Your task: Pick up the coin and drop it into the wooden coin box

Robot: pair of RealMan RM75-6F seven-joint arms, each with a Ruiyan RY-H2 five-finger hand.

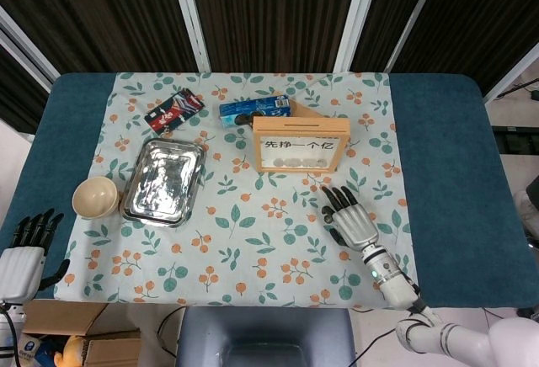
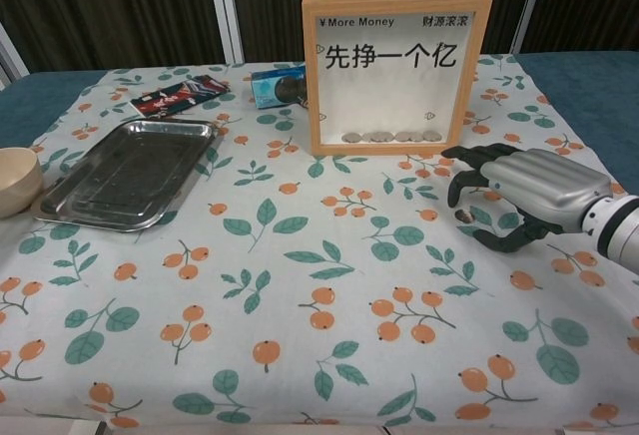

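Right robot hand (image 2: 519, 191) curls, holding nothing, over 1 flat coin (image 2: 463, 216); 1 wooden coin box (image 2: 397, 68) stands upright.

The right hand (image 2: 519, 196) lies low over the table toward its right front part, palm down, its dark fingers (image 2: 467, 168) curled downward with the tips close to the cloth and the thumb hooked underneath toward them. Whether the fingertips pinch anything cannot be told. Its silver back and wrist lead to the forearm, which runs off toward the front right corner. The left hand (image 1: 23, 257) sits over the front left corner of the table, fingers straight and slightly spread, pointing away from the robot, holding nothing.
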